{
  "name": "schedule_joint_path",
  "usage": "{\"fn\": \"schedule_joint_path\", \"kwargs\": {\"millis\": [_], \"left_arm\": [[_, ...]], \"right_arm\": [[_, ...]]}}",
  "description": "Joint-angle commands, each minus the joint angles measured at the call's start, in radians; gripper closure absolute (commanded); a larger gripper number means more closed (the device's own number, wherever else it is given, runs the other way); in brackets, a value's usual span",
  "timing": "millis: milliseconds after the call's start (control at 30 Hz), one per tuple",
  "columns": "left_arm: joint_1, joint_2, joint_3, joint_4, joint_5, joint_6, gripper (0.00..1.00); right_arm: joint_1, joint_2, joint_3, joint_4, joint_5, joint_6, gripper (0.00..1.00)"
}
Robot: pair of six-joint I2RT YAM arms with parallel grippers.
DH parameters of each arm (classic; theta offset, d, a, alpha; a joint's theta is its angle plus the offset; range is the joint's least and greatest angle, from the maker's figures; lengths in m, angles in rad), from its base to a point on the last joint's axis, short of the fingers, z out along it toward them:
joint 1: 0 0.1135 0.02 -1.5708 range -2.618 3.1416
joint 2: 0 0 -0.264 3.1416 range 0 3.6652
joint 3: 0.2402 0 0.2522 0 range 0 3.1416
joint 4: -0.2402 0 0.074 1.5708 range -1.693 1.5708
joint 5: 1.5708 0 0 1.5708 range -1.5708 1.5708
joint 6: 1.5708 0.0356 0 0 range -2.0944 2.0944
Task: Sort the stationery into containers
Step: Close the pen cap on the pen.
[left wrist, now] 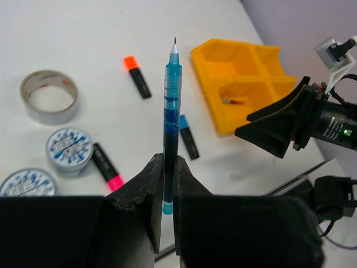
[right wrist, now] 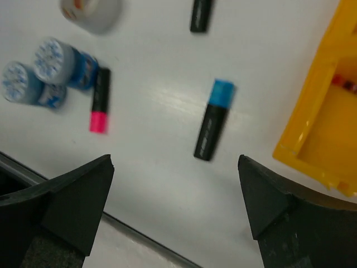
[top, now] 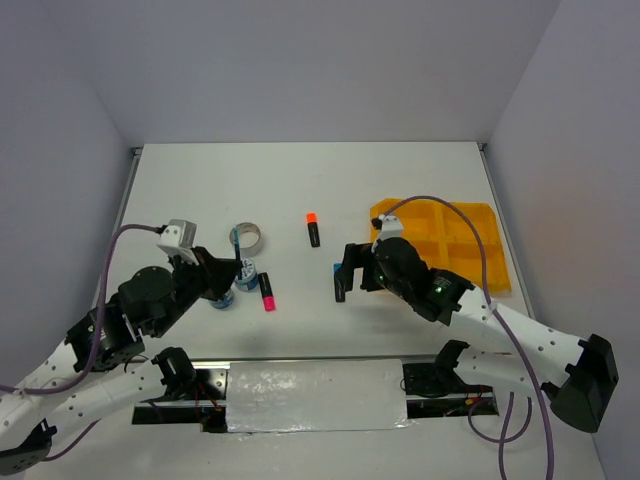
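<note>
My left gripper (left wrist: 166, 164) is shut on a thin blue pen (left wrist: 171, 111) and holds it off the table, tip pointing away. My right gripper (right wrist: 175, 167) is open and empty above a blue-capped highlighter (right wrist: 213, 119) that lies just left of the yellow-orange tray (top: 480, 215). An orange-capped highlighter (top: 313, 229) lies mid-table. A pink-capped highlighter (top: 266, 291), two blue-white tubs (left wrist: 69, 149) (left wrist: 27, 183) and the grey tape ring (top: 248, 238) sit by my left gripper (top: 235, 275). A small red-tipped item (left wrist: 234, 101) lies in one tray compartment.
The tray's near wall (right wrist: 312, 128) stands right beside my right gripper's right finger. My right arm (left wrist: 290, 125) hangs well clear of the pen's right side. The table's front edge with a metal strip (top: 315, 395) runs below both grippers.
</note>
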Motion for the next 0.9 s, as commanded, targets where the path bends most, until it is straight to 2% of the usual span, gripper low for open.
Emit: {"fn": "schedule_joint_path", "kwargs": {"millis": [0,133,233,333,433,633,867], "left_arm": [[-0.002,-0.041,0.053,-0.183,-0.036,-0.042,0.96],[-0.002,-0.053,0.045,-0.237,-0.065,-0.024,0.96],[-0.002,-0.056,0.028,-0.234,-0.043,-0.022,0.97],[-0.002,-0.070,0.014,-0.199,0.015,-0.013,0.97],[-0.003,-0.090,-0.010,-0.162,0.070,-0.016,0.97],[-0.002,-0.110,-0.036,-0.139,0.142,-0.007,0.97],[-0.002,-0.117,-0.039,-0.108,0.214,0.024,0.96]], "right_arm": [[-0.002,0.014,-0.012,-0.221,-0.068,0.028,0.00],[0.009,0.005,-0.058,-0.335,-0.054,0.112,0.00],[0.036,-0.007,-0.080,-0.390,-0.127,0.056,0.00],[0.114,0.031,-0.057,-0.450,-0.132,0.062,0.00],[0.162,0.164,-0.017,-0.520,-0.048,0.102,0.00],[0.170,0.411,0.007,-0.544,0.018,0.115,0.00],[0.170,0.399,0.026,-0.485,0.050,0.045,0.00]]}}
